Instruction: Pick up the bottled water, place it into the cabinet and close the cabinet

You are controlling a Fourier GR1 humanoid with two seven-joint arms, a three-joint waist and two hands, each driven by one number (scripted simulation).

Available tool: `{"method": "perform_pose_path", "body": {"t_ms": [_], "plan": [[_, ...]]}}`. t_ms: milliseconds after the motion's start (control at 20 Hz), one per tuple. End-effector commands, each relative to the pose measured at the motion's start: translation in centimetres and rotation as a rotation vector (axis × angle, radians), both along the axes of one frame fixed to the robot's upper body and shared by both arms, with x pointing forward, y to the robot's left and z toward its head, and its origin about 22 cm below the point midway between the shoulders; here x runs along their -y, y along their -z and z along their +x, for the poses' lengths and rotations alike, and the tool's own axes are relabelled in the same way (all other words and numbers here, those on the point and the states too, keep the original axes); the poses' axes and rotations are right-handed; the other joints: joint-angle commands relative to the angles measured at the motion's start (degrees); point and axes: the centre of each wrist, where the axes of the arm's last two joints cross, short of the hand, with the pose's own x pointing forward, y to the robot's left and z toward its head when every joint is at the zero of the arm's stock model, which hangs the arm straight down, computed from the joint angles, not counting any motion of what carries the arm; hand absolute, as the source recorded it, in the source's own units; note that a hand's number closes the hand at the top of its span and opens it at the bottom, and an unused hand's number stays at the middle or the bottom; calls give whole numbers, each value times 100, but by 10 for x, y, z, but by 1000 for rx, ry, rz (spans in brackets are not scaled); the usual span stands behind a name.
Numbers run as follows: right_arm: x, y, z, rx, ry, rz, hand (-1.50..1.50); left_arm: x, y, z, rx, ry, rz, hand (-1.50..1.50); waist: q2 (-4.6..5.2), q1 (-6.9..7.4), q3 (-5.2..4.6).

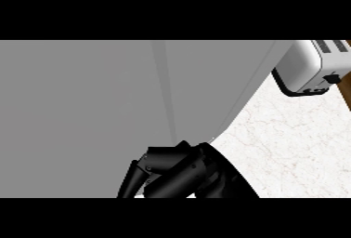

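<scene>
- One black hand (179, 173) shows at the lower edge, against the cabinet's bottom corner; which hand it is, and whether its fingers are curled, cannot be told.
- The grey cabinet (89, 97) fills most of the view, its door standing open.
- The marble counter (288, 148) lies to the right.
- A toaster (308, 65) stands at the far right.
- The bottled water is not visible; it is probably already inside, with closing still to be done.

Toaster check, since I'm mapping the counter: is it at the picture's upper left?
No, the toaster sits at the upper right, on the white marbled counter beside the grey cabinet.
</scene>
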Motion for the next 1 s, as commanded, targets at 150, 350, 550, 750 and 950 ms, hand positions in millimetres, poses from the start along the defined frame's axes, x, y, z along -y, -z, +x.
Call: {"method": "perform_pose_path", "body": {"t_ms": [150, 350, 550, 750, 950], "plan": [[-16, 1, 71, -36, 28, -32, 150, -18, 1, -18, -14, -17, -5, 150, 26, -57, 7], [-18, -2, 99, -61, 36, -34, 150, -37, -14, -21, 0, -20, -2, 150, 16, -81, 8], [-18, -2, 130, -73, 53, -72, 150, -51, -21, -27, 8, -16, 7, 150, 15, -72, 7], [-19, 15, 167, -109, 75, -72, 150, -44, -9, -17, -4, -20, -1, 150, 31, -60, 6], [-6, 28, 191, -137, 86, -94, 150, -52, -18, -18, 6, -14, 7, 150, 52, -31, 6]]}}
